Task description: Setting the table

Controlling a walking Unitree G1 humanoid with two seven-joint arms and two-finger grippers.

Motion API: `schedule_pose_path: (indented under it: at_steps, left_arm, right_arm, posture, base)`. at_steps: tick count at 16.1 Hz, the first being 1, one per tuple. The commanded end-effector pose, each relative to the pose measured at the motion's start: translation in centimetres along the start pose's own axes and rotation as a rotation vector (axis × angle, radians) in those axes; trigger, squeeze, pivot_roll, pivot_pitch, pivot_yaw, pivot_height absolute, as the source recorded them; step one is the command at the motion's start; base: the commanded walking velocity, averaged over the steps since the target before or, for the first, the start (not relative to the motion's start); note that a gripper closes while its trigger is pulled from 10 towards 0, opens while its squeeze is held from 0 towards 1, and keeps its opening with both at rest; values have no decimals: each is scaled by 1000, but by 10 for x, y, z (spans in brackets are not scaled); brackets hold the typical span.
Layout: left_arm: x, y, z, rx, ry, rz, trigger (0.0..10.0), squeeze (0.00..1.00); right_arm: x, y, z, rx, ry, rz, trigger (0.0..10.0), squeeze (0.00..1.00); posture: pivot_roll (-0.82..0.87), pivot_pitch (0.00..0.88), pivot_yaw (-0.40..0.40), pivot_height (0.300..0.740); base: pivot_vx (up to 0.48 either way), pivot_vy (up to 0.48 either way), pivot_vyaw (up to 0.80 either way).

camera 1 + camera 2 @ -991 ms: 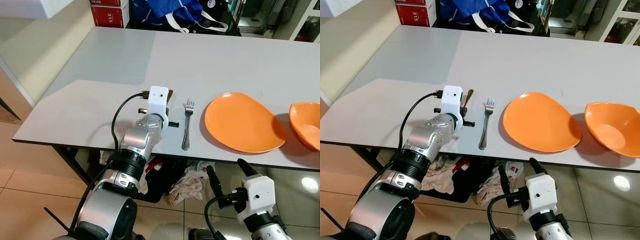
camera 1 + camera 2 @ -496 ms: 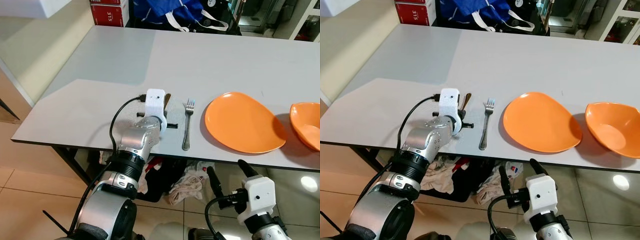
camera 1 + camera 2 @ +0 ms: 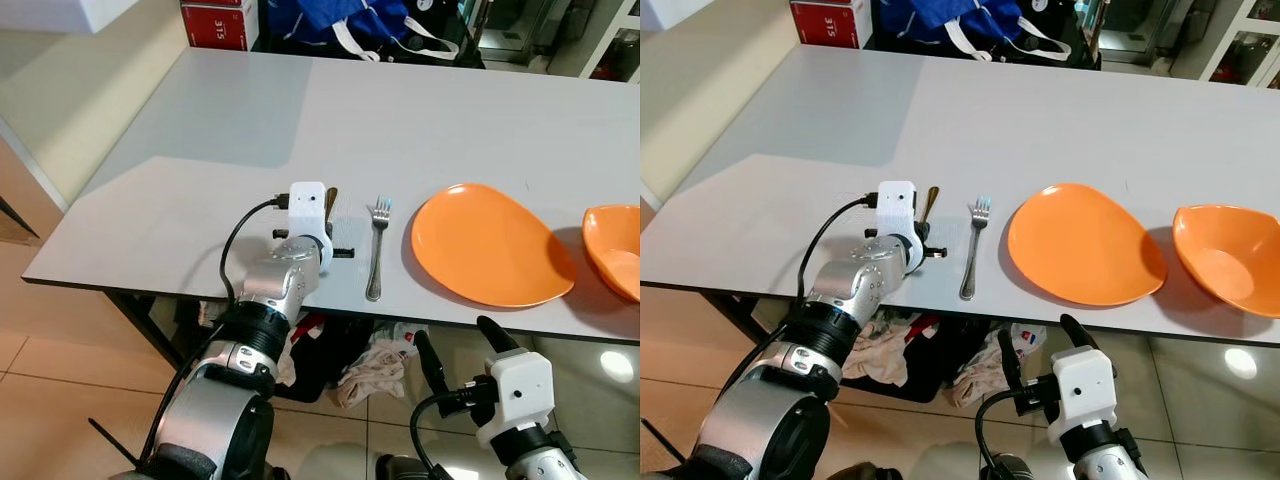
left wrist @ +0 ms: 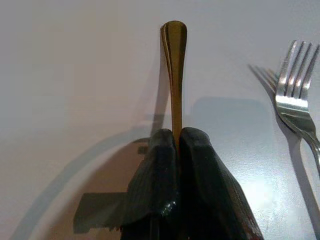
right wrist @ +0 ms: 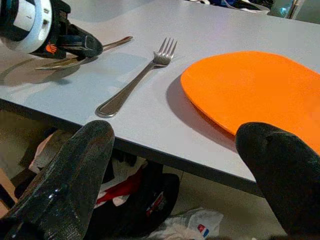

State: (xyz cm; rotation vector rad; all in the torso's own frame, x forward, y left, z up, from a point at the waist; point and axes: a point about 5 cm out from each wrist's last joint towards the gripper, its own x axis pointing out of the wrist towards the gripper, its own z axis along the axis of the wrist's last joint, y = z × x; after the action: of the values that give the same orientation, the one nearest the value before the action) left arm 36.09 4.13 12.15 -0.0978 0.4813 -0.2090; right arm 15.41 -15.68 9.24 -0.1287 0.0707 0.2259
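Home dining spot: table (image 3: pixel 200 150), plate (image 3: pixel 490 245), fork (image 3: pixel 375 250).

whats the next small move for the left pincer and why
Probably open the left pincer and let go. It is shut on the gold utensil handle, which in the right wrist view already lies low on the table, left of the fork and the orange plate. The right pincer waits open below the table edge.
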Motion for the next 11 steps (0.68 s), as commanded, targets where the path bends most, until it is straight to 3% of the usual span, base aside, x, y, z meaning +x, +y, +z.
schedule_pose_path:
  at_steps: [1, 2, 3, 4, 5, 10, 11]
  left_arm:
    - [-4, -59, 0, 7, 10, -144, 0, 0]
    - [-4, -58, 0, 17, 6, -140, 7020, 0]
    - [-4, -59, 1, 21, 1, -148, 10000, 0]
    - [-4, -60, 3, 27, -7, -154, 8980, 0]
    - [-4, -61, 4, 31, -12, -154, 10000, 0]
    - [-6, -66, -2, -9, 30, -182, 10000, 0]
    - [-5, -66, -2, -12, 30, -176, 10000, 486]
  right_arm:
    - [-1, 1, 1, -3, 7, 3, 10000, 0]
    - [0, 2, 1, -2, 6, 3, 10000, 0]
    - [0, 2, 1, 0, 6, 3, 10000, 0]
    - [0, 3, 1, 1, 5, 3, 10000, 0]
    - [1, 4, 1, 2, 5, 3, 10000, 0]
    - [1, 6, 3, 2, 6, 16, 10000, 0]
    - [1, 6, 3, 2, 7, 17, 10000, 0]
  posture:
    - [-300, 78, 25, 736]
    - [-300, 78, 25, 736]
    - [-299, 78, 28, 736]
    - [-299, 77, 28, 736]
    - [-298, 76, 30, 736]
    - [-292, 67, 27, 736]
    - [-292, 67, 27, 736]
  base:
    - [0, 0, 0]
    - [0, 0, 0]
    - [0, 0, 0]
    - [0, 0, 0]
    - [0, 0, 0]
    - [0, 0, 0]
    - [0, 0, 0]
